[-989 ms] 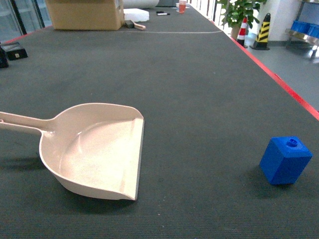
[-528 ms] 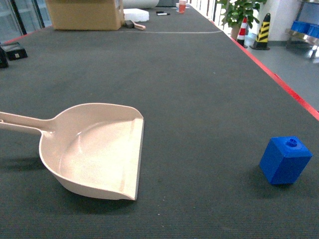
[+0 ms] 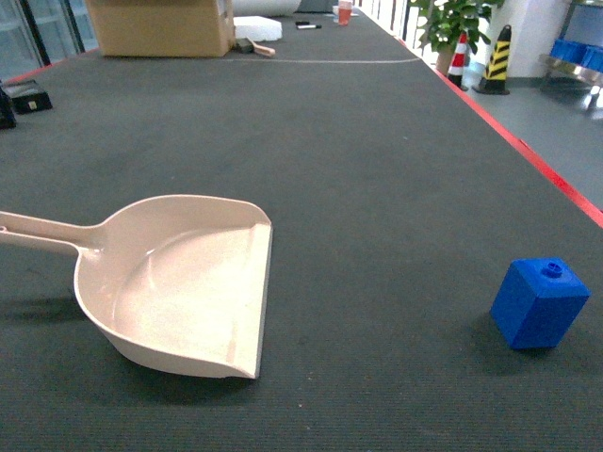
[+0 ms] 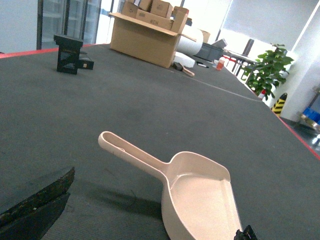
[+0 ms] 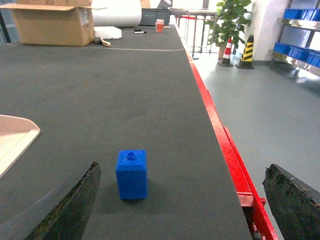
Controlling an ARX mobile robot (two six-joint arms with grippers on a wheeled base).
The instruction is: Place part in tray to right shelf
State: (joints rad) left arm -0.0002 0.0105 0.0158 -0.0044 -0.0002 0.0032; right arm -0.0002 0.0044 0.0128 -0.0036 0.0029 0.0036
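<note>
No legible text, label, brand, number or sign in any of the three views. The cardboard box [image 3: 160, 26] at the upper left of the head view has a plain brown face with no print that can be made out; in the left wrist view its flaps show nothing readable. The black-and-yellow striped post [image 3: 497, 58] at the upper right carries stripes only. The part [image 3: 540, 303] and the tray [image 3: 179, 282] bear no visible marking.

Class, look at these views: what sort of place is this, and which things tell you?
Probably a warehouse or factory floor: a long, red-edged dark work surface, cardboard boxes, striped safety cones, and shelving with blue crates.
</note>
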